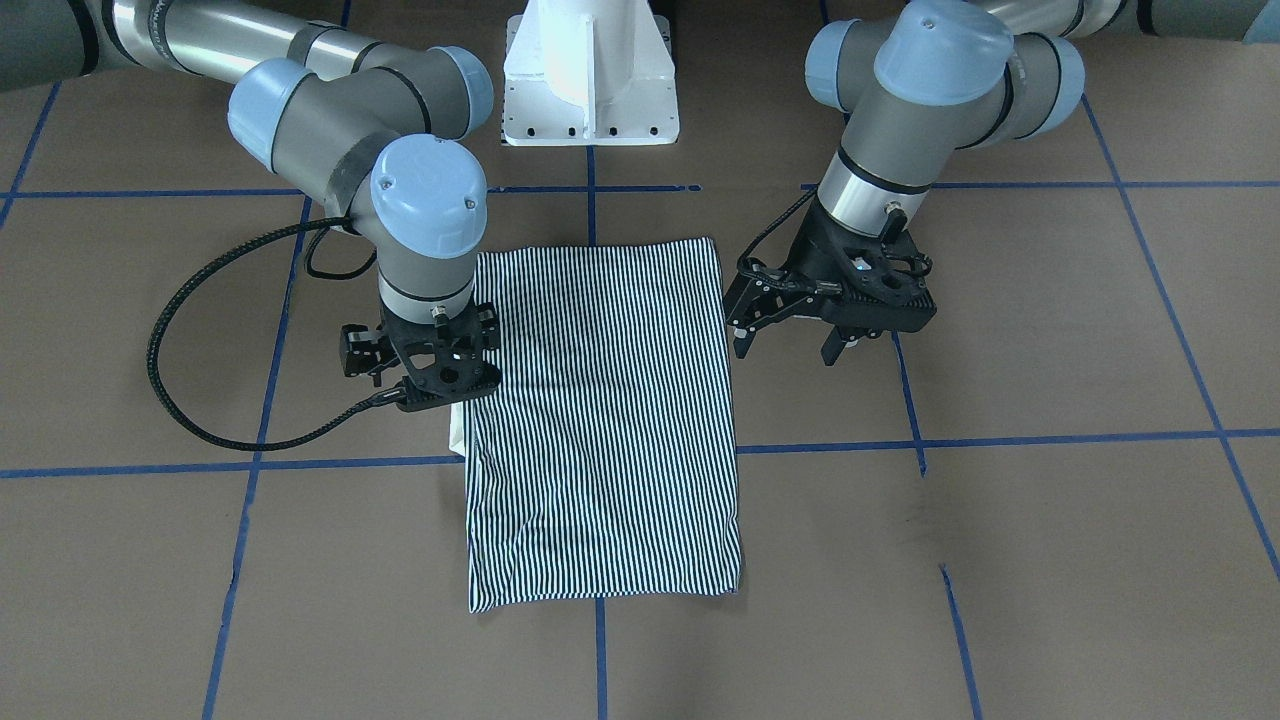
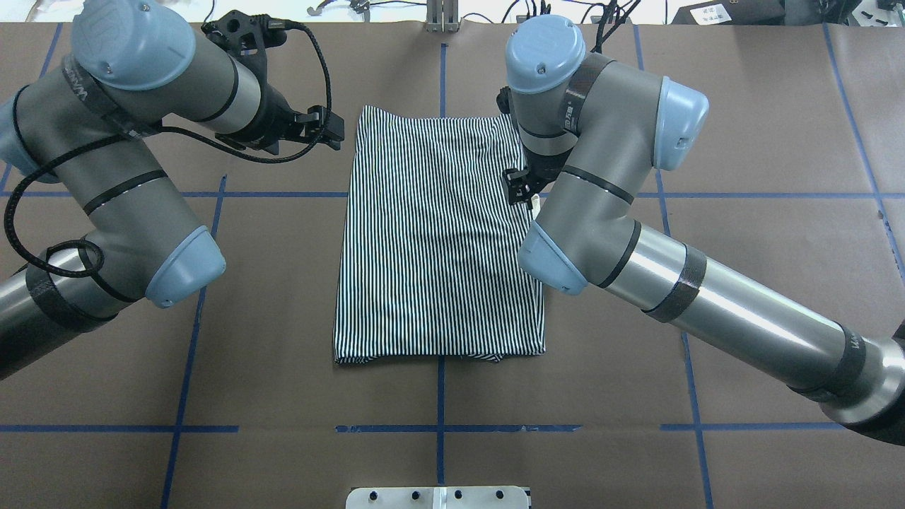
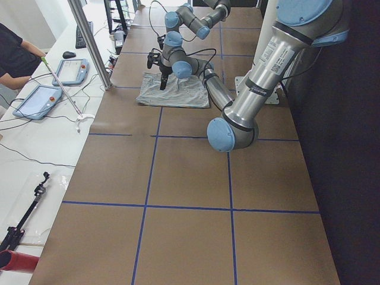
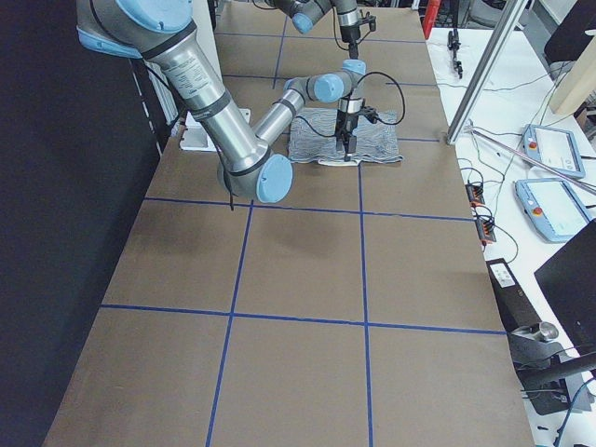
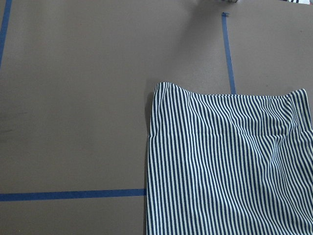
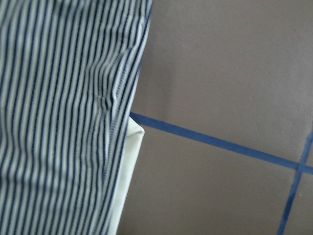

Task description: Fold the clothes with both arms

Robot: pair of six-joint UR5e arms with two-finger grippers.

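The striped polo shirt [image 1: 605, 420] lies folded into a flat rectangle in the middle of the table [image 1: 1050, 520]. A white strip of collar [image 6: 126, 171] pokes out from under its edge on my right side. My left gripper [image 1: 787, 350] hangs open just off the shirt's left edge [image 2: 353, 141], near the far corner, with nothing between its fingers. My right gripper [image 1: 440, 385] points straight down over the right edge by the collar; its body hides its fingers, so I cannot tell whether it is open. The left wrist view shows the shirt's far corner [image 5: 161, 90].
Blue tape lines [image 2: 283, 194] grid the brown table. The white pedestal base [image 1: 590, 75] stands at the near edge behind the shirt. A side bench with tablets [image 3: 38, 101] and a person's arm [image 3: 15, 74] lies beyond the far edge.
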